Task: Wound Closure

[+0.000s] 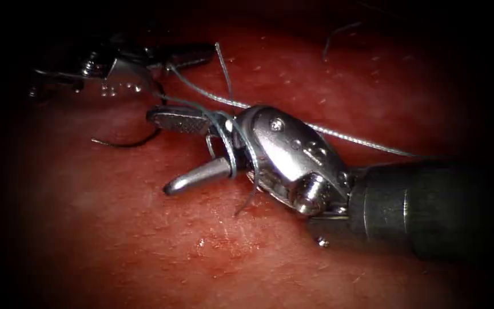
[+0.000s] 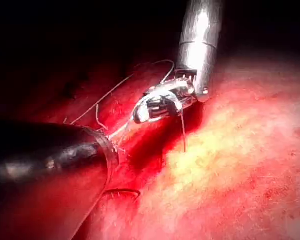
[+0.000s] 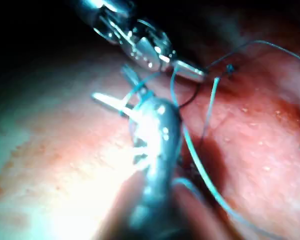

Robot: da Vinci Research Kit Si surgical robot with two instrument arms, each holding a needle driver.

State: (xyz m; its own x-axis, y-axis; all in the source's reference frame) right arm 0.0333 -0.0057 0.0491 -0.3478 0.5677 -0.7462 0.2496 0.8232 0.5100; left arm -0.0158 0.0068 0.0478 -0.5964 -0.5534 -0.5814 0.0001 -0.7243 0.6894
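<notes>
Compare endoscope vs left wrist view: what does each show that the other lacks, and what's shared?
Endoscope: left tool, shut on the thread; right tool open, holding nothing, thread looped round it. Left wrist: left arm's shaft up close; a dark shadow under the right tool. Shared: right tool, thread, tissue, a thin dark curve on the tissue, possibly the needle.

Tissue (image 1: 144,246) red, thread (image 1: 350,136) grey-blue, right tool (image 1: 192,150) silver w/ cross-hatched fingers (image 1: 181,121).
</notes>
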